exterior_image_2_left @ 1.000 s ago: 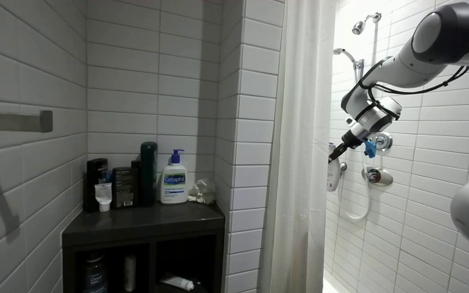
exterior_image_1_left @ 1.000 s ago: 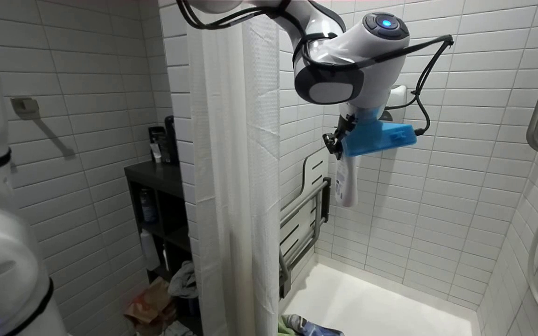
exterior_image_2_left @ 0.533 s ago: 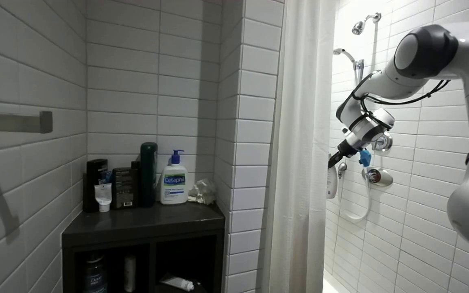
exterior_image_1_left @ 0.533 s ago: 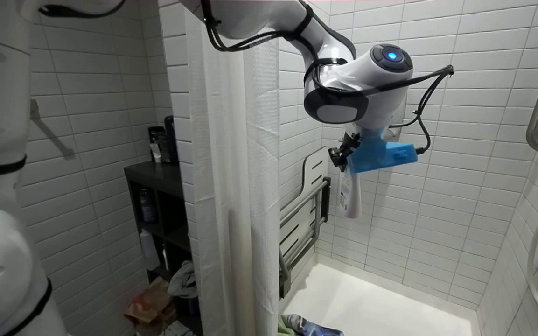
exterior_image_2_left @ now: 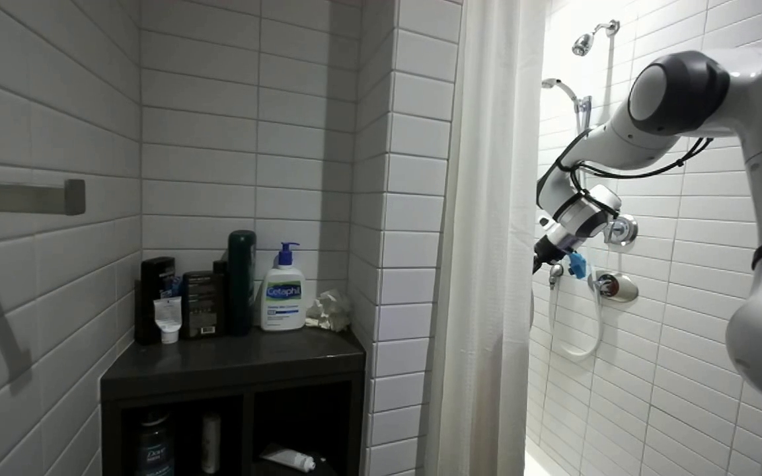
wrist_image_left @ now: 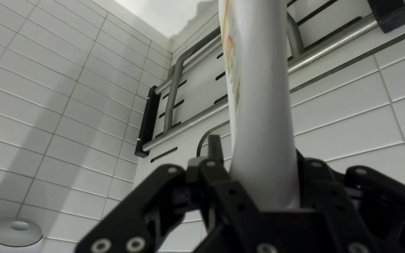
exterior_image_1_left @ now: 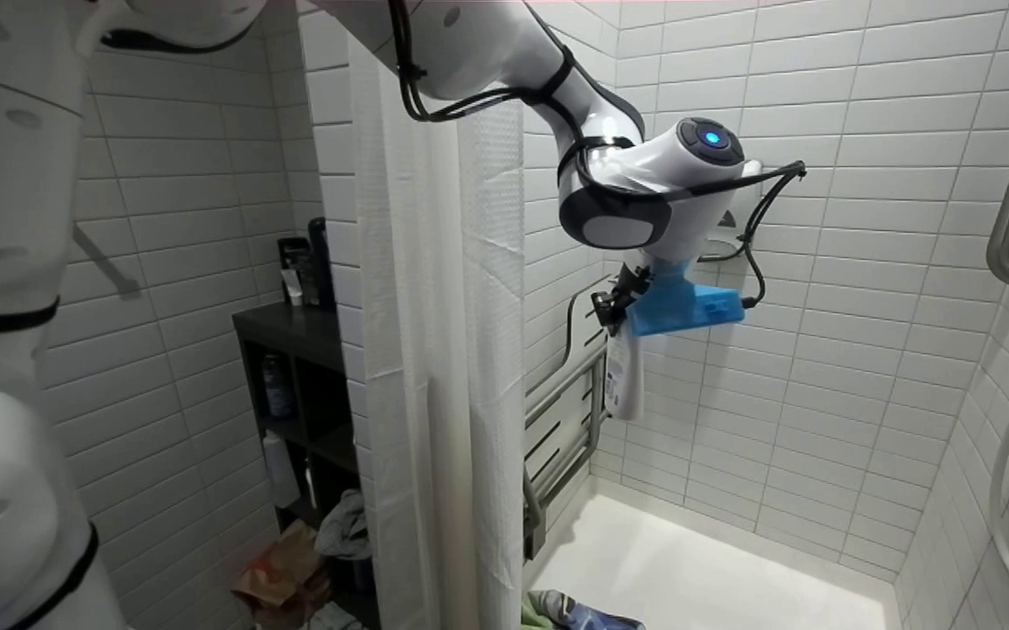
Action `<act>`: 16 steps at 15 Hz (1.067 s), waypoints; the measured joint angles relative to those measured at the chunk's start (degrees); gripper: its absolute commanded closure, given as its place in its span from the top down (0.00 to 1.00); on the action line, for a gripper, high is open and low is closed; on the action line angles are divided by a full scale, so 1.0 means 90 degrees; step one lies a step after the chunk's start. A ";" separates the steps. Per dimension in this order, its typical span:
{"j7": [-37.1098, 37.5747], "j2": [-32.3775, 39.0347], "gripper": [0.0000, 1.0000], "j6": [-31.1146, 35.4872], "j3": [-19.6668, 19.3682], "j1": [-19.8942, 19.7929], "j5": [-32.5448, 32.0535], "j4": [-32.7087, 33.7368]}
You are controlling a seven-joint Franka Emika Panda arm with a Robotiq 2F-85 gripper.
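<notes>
The gripper is clamped on a white bottle, a finger against each side, and holds it in midair inside the shower stall. In an exterior view the bottle hangs nearly upright, most of its visible length below the fingers, well above the shower floor; in an exterior view the shower curtain hides almost all of it. Behind the bottle is the folded shower seat; the gap between the two is hard to judge, since they simply overlap.

The likeliest trouble is a knock. Were the arm to swing toward the seat, the bottle's free lower end could hit the metal tubing and pivot between the fingers, having nothing to steady it below. The rounded, smooth-looking sides probably give little bite, so a jolt or a wet surface might let it slide out and drop toward the floor, where a bunched cloth lies beside the curtain.
</notes>
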 measured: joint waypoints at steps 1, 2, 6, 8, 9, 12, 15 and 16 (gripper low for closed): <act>0.0033 -0.0001 0.16 -0.0089 0.0033 0.0000 -0.0016 0.0000; 0.0068 -0.0007 0.16 -0.0195 0.0057 0.0000 -0.0031 0.0000; 0.0156 -0.0089 0.16 -0.0722 0.0124 0.0001 -0.0057 -0.0014; 0.0226 -0.0163 0.16 -0.0963 0.0148 0.0002 -0.0059 -0.0025; 0.0266 -0.0205 0.16 -0.1089 0.0155 0.0003 -0.0061 -0.0033; 0.0353 -0.0389 0.16 -0.1475 0.0171 0.0012 -0.0088 -0.0136; 0.0376 -0.0670 0.16 -0.1828 0.0173 0.0051 -0.0139 -0.0407; 0.0387 -0.0779 0.16 -0.1937 0.0173 0.0068 -0.0169 -0.0519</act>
